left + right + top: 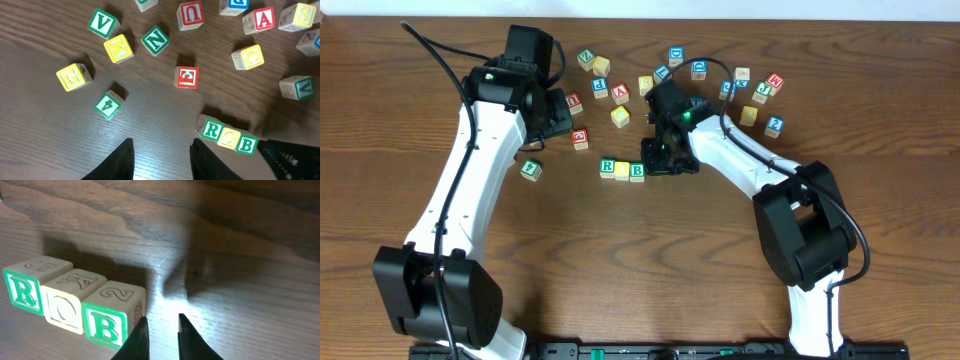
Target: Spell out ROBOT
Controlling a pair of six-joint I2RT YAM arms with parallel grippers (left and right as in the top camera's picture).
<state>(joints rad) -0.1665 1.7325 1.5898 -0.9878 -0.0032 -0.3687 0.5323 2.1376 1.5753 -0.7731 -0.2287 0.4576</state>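
"Cubes first: how will they handle?"

"They look like small wooden blocks, so I judge them light, stiff and hard to damage. The painted faces may be a touch slick. I would pinch one low across two opposite side faces, letter up."

"Where does the word stand?"

"Green R (22, 291), a yellow-faced cube (64, 309) and green B (106, 326) sit touching in one row near the middle of the counter (620, 270). That makes three of five placed. By my reckoning a second yellow-faced cube and a blue T are wanted on the open side of B."

"And your hands?"

"My right hand (161, 330) is just to the right of B, low over bare wood. Its fingers are drawn to a narrow slit with nothing between them. My left hand (161, 155) is well off to the left of B, parted somewhat wider and also empty. A red-lettered cube (187, 77) lies between it and the row."

"How many loose ones are left?"

"Beyond B, from above, I count at least four yellow-faced cubes, such as this one (620, 116), and several blue-lettered ones. I cannot read which blue one is T. There are roughly eighteen strays in all, though my arms may hide some."
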